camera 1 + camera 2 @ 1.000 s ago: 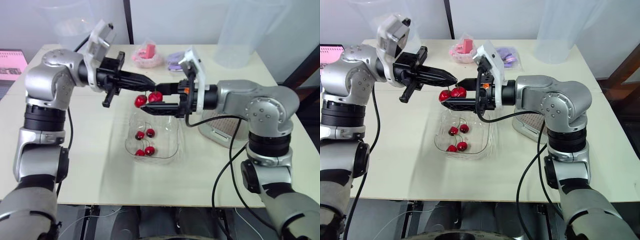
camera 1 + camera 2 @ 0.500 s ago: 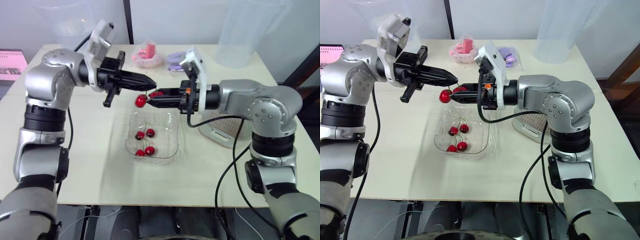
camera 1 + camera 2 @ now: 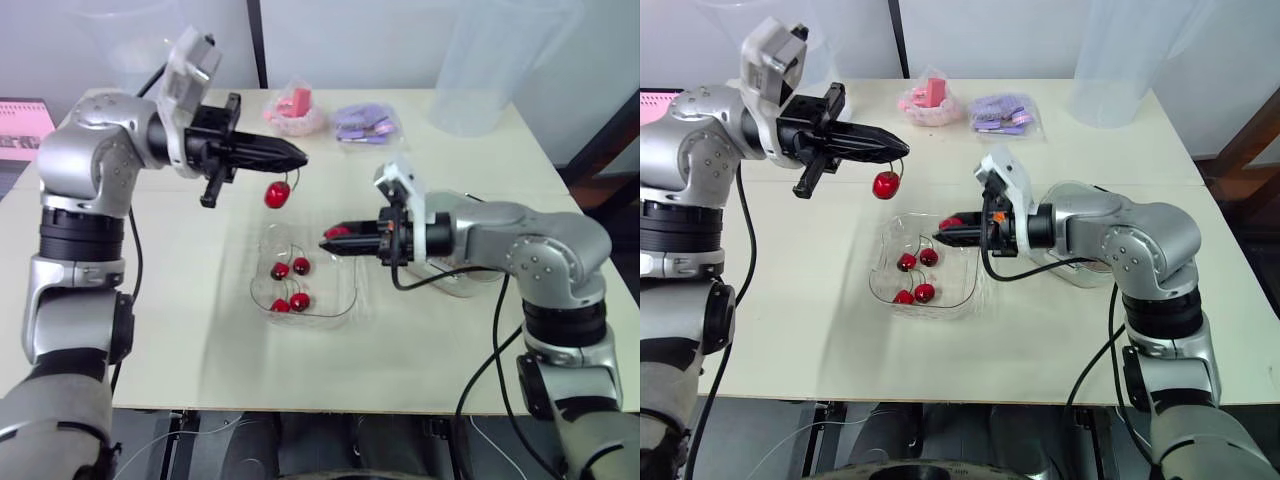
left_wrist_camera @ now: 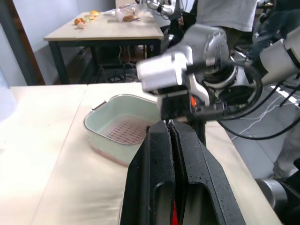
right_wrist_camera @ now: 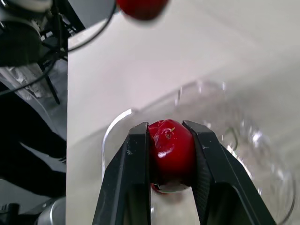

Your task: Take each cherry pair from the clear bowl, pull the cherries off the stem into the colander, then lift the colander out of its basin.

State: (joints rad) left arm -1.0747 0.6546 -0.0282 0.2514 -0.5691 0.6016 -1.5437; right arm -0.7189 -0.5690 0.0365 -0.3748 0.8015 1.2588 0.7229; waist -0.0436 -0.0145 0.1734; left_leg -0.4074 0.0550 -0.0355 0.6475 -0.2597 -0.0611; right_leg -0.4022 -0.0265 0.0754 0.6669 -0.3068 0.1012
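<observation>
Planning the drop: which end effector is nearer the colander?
Right. The right end effector holds a cherry over the bowl, beside the colander; the left end effector is across the bowl.

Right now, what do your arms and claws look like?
Left arm and right arm: silver-grey rounded shells, black joints, loose black cables, white wrist blocks. Left claw and right claw: two black tapered fingers each.

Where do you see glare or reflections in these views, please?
Right wrist view: a small highlight on the cherry in the right gripper, and glints along the bowl rim. Left eye view: the bowl's clear walls catch the light as well. Left wrist view: the colander is evenly lit, with no glare.
</observation>
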